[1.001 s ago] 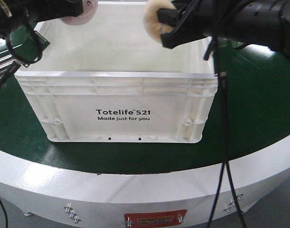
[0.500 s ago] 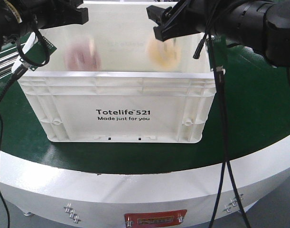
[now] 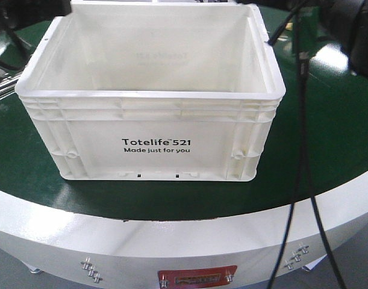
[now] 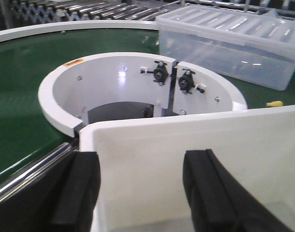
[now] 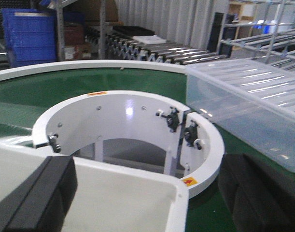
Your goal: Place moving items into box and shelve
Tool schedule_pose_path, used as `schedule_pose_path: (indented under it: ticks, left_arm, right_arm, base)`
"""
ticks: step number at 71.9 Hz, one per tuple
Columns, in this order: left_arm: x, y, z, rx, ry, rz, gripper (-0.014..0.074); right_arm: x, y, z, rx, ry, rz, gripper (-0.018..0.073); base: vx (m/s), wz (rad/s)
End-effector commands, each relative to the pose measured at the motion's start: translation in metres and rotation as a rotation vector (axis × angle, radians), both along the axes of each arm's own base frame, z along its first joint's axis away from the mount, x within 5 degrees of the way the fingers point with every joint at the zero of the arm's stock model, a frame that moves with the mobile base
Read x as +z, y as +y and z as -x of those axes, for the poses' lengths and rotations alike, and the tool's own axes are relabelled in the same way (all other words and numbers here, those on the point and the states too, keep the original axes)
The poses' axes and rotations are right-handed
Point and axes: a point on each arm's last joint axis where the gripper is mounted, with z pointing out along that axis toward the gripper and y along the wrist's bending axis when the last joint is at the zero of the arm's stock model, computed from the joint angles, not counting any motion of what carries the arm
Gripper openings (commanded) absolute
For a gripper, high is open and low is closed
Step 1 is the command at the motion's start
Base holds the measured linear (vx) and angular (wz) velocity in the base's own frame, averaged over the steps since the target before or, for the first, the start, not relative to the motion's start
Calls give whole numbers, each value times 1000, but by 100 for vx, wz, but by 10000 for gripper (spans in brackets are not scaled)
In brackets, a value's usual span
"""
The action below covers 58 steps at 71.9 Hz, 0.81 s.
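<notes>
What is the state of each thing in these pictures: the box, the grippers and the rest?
box, upright on the green belt, top open, no lid.
left gripper, open, holding nothing, at a corner of the box.
right gripper, open, holding nothing, at a corner of the box.
clear bin, resting on the belt, seemingly lidded.

box (image 3: 153,144) on belt (image 3: 328,138); ring (image 4: 55,92) behind box; bin (image 4: 234,43) on belt right of ring.

Black arms (image 3: 357,24), black cables (image 3: 303,132) (glossy), blocky tool fingers (image 4: 212,193)
</notes>
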Motion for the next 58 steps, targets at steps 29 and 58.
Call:
schedule_pose_path:
  ticks: [29,58]
  left_arm:
    - [23,12,8,33,-70,12,503]
    - [22,12,7,35,-60,10,503]
  right_arm:
    - [31,-11,14,-30,-119,120,578]
    - [31,-11,13,-24,-119,123,578]
  base:
    - [0,0]
    - [0,0]
